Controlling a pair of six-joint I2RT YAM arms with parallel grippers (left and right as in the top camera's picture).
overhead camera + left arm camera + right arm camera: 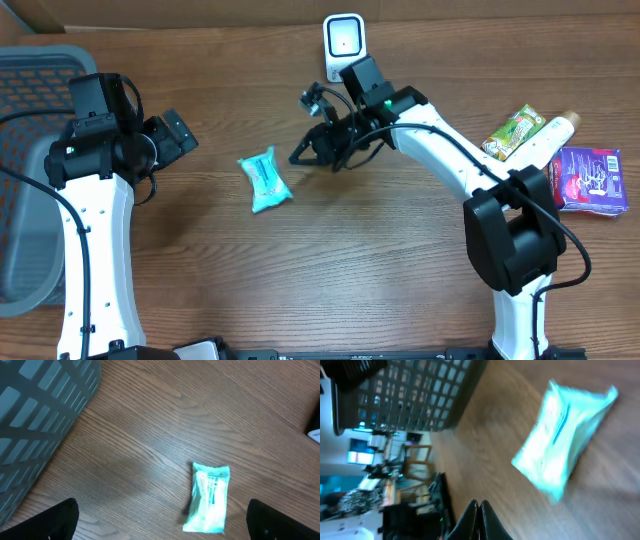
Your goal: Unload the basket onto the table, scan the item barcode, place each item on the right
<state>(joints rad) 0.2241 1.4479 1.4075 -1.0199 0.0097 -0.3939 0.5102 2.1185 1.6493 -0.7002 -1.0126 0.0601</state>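
Packet lies on table between open left gripper and closed, empty right gripper

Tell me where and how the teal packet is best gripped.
Probably across its narrow middle, straight down from above. The packet lies flat on the table, its long axis running roughly away from the robot; its crimped ends look thin. The open left claw seems readier than the shut right claw.
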